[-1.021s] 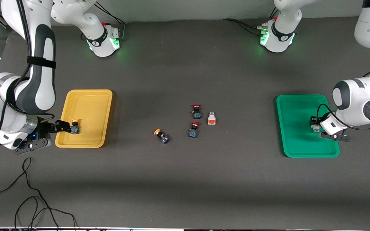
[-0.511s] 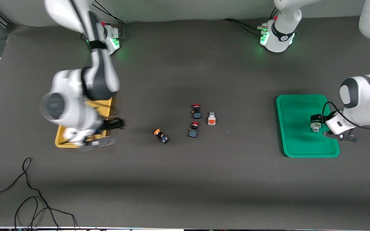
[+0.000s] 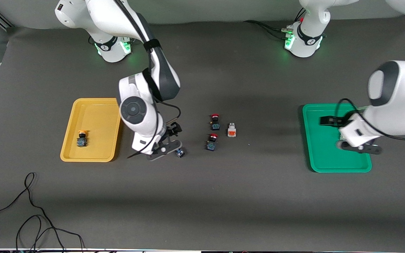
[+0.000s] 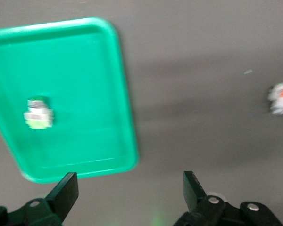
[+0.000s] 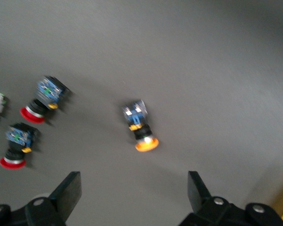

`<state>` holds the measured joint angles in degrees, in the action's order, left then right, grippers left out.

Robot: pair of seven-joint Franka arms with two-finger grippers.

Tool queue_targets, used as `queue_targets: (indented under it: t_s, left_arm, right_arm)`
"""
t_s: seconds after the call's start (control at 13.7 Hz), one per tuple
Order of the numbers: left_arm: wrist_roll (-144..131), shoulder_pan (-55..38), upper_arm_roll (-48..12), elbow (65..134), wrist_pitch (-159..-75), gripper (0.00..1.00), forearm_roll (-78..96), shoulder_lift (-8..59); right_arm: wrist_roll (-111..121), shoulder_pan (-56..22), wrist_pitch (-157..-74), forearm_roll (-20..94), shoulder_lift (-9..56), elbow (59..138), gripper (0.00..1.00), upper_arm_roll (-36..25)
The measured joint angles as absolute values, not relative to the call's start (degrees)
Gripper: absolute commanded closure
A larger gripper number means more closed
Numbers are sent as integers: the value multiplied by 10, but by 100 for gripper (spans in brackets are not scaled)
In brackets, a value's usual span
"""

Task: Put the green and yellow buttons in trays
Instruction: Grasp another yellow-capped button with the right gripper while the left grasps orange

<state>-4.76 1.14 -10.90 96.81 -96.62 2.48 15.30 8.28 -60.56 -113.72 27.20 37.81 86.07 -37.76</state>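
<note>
A yellow tray (image 3: 97,112) toward the right arm's end holds one yellow-capped button (image 3: 81,138). A second yellow-capped button (image 5: 140,127) lies on the dark table, with only its blue body (image 3: 180,152) showing in the front view. My right gripper (image 3: 173,130) hovers over it, open and empty (image 5: 134,190). A green tray (image 3: 320,154) toward the left arm's end holds the pale green button (image 4: 37,114). My left gripper (image 3: 329,121) is above that tray, open and empty (image 4: 129,193). The left hand hides the green button in the front view.
Two red-capped switches (image 3: 215,121) (image 3: 212,141) lie mid-table, beside a white switch with an orange face (image 3: 231,130). They also show in the right wrist view (image 5: 42,99) (image 5: 16,147). A black cable (image 3: 30,218) lies near the front edge at the right arm's end.
My right gripper let go of a yellow button in the yellow tray and swung over to the loose yellow button. My left gripper let go of the green button and rose above the green tray.
</note>
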Motion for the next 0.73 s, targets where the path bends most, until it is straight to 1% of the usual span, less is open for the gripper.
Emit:
queue_targets:
  t_s: [0.15, 0.44, 0.73]
  left_arm:
    - [-148, -53, -110, 959, -980, 1, 31, 172]
    - [-280, -164, -110, 955, -1086, 1, 31, 249]
    - [-330, -212, -109, 954, -1174, 1, 31, 327]
  right_arm:
    - [83, -605, -1161, 270, 379, 860, 0, -360]
    - [93, -605, -1184, 268, 393, 864, 0, -353]
    - [95, -607, -1305, 267, 441, 908, 0, -340]
